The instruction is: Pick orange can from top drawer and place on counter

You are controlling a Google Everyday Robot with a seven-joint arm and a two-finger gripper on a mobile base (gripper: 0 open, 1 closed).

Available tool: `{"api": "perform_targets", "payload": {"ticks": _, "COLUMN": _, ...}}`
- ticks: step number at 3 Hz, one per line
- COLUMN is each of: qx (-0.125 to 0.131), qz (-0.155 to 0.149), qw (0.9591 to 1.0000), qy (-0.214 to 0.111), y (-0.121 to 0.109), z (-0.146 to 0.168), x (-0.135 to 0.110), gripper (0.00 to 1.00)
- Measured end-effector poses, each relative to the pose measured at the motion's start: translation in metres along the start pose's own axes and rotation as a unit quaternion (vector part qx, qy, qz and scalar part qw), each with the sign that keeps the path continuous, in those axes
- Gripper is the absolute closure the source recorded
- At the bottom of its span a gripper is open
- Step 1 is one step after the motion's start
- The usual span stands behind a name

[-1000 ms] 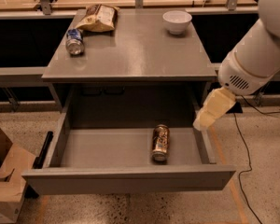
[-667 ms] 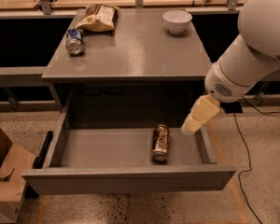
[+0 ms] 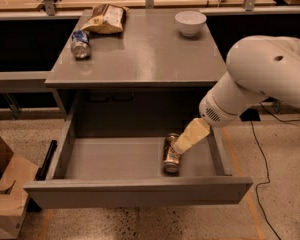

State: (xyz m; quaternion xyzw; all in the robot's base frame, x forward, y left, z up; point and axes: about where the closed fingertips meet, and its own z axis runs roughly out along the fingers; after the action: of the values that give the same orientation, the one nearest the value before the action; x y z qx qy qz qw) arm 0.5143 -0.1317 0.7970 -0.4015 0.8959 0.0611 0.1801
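The orange can (image 3: pixel 170 156) lies on its side on the flat bottom of the open top drawer (image 3: pixel 115 159), right of the middle. My gripper (image 3: pixel 182 145), a pale cream tip on the big white arm, reaches down into the drawer from the right. Its tip is at the can's upper right side and covers part of it. The grey counter (image 3: pixel 140 54) sits above the drawer.
On the counter lie a blue and silver can (image 3: pixel 80 43) at the left, a snack bag (image 3: pixel 105 18) at the back left and a white bowl (image 3: pixel 190 22) at the back right. A cardboard box (image 3: pixel 5 194) stands on the floor at the left. Light wooden benches run behind.
The arm has swung left and down from the drawer's right edge, and the gripper now reaches the orange can. The can has not moved.
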Motion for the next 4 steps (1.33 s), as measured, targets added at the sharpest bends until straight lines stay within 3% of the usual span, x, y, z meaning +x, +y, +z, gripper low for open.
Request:
{"api": "perform_targets", "payload": {"ticks": 1, "qx": -0.034, "qz": 0.03, "qw": 0.9989, "qy": -0.01, "y": 0.003, "z": 0.036, "x": -0.006, "gripper": 0.0}}
{"api": "perform_targets", "payload": {"ticks": 2, "qx": -0.033, "qz": 0.035, "qw": 0.9988, "qy": 0.002, "y": 0.001, "z": 0.032, "x": 0.004, "gripper": 0.0}}
{"api": "perform_targets", "payload": {"ticks": 4, "qx": -0.058, "qz": 0.086, "qw": 0.9944, "qy": -0.019, "y": -0.001, "z": 0.097, "x": -0.007, "gripper": 0.0}}
